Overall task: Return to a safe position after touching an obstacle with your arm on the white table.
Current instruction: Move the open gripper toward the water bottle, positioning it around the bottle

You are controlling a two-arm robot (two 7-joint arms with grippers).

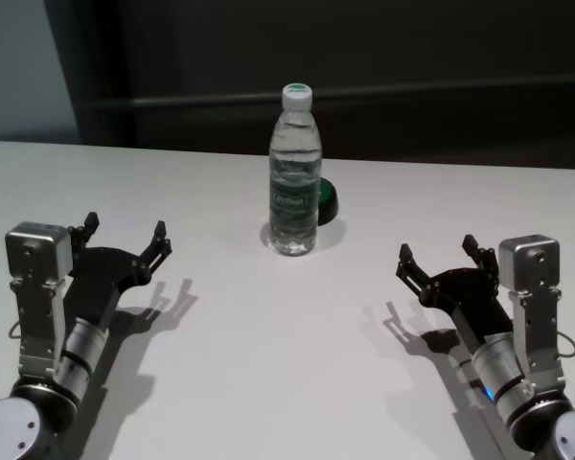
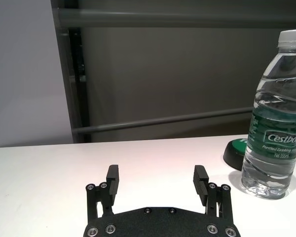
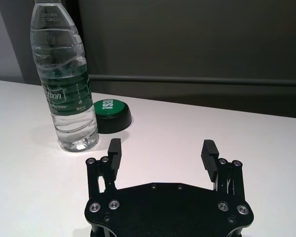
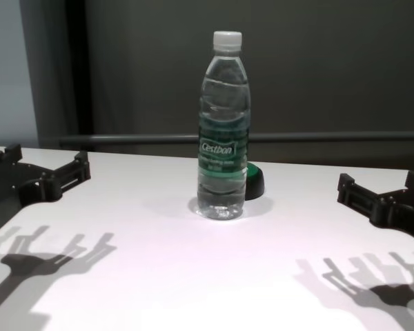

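My left gripper (image 1: 125, 235) and my right gripper (image 1: 439, 254) are built alike: each is a flat matte-black plate that fans out into two short black fingers (image 2: 112, 178) with ribbed inner pads. Small silver screw heads dot the plate, clustered in pairs near each finger's root and along the plate's curved edge. Beside each gripper sits a boxy silver-grey camera housing (image 1: 36, 251) with rounded corners and a screw at each corner of its face. Behind the plates my wrists are ringed cylinders, silver banded with black, running back to round grey joint caps. A thin dark cable loops off each wrist's outer side.
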